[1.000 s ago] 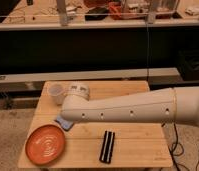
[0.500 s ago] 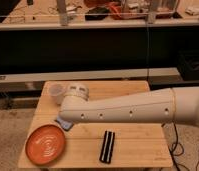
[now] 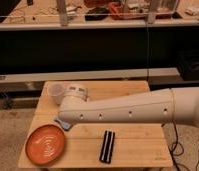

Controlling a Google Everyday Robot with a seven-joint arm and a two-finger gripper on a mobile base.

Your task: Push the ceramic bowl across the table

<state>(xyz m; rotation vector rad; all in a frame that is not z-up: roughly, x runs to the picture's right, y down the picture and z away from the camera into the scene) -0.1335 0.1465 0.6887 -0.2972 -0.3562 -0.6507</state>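
An orange-red ceramic bowl (image 3: 45, 145) sits at the near left corner of the slatted wooden table (image 3: 143, 136), with the white arm's (image 3: 128, 107) gripper (image 3: 63, 123) well above the tabletop, how open it is impossible to tell.

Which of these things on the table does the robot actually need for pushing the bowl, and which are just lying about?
For the job:
ceramic bowl, front left
table
gripper, well above the table

Just lying about:
small white cup, behind the arm
black oblong object, front middle
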